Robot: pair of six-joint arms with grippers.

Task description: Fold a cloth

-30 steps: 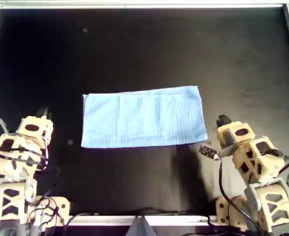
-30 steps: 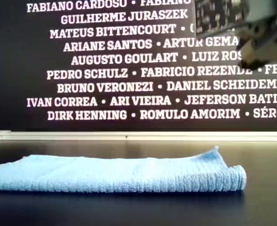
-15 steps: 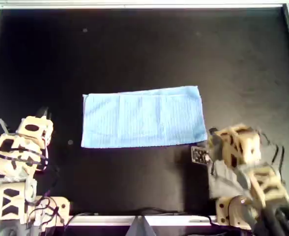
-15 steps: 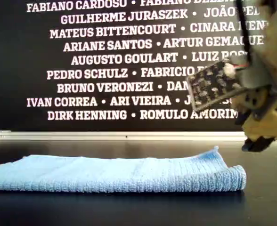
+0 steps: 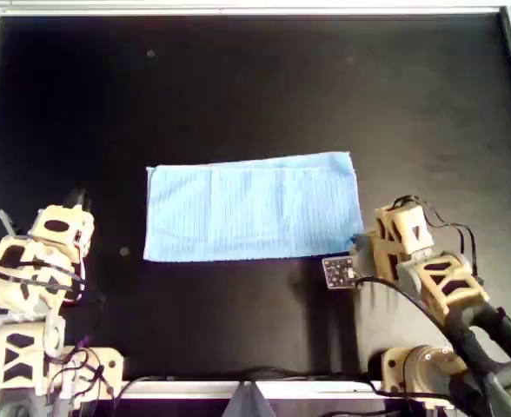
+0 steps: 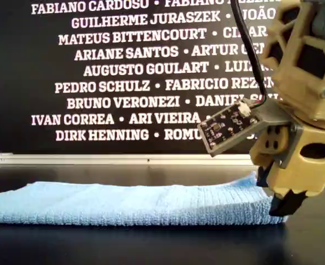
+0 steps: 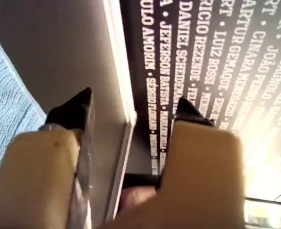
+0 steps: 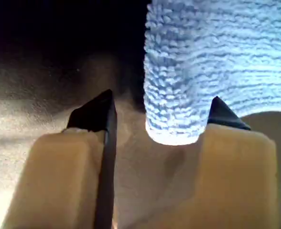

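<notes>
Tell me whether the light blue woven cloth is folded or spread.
Folded: the light blue woven cloth lies as a rectangle, and its doubled rounded edge shows between the right gripper's open jaws.

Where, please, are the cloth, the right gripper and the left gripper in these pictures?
the cloth [image 5: 254, 207], overhead view: middle of its blue top surface.
the right gripper [image 8: 157, 114], right wrist view: midway between its dark fingertips, at the cloth's corner.
the left gripper [image 7: 133, 107], left wrist view: midway between its dark fingertips.

Folded light blue cloth [image 6: 135, 203], laid flat on a black table [image 6: 151, 248]. Tan gripper [image 6: 281, 193] (black-tipped, a small circuit board attached) is seen lowered at the cloth's end on the exterior view's right. White names are printed on the dark backdrop [image 6: 124, 72].
</notes>
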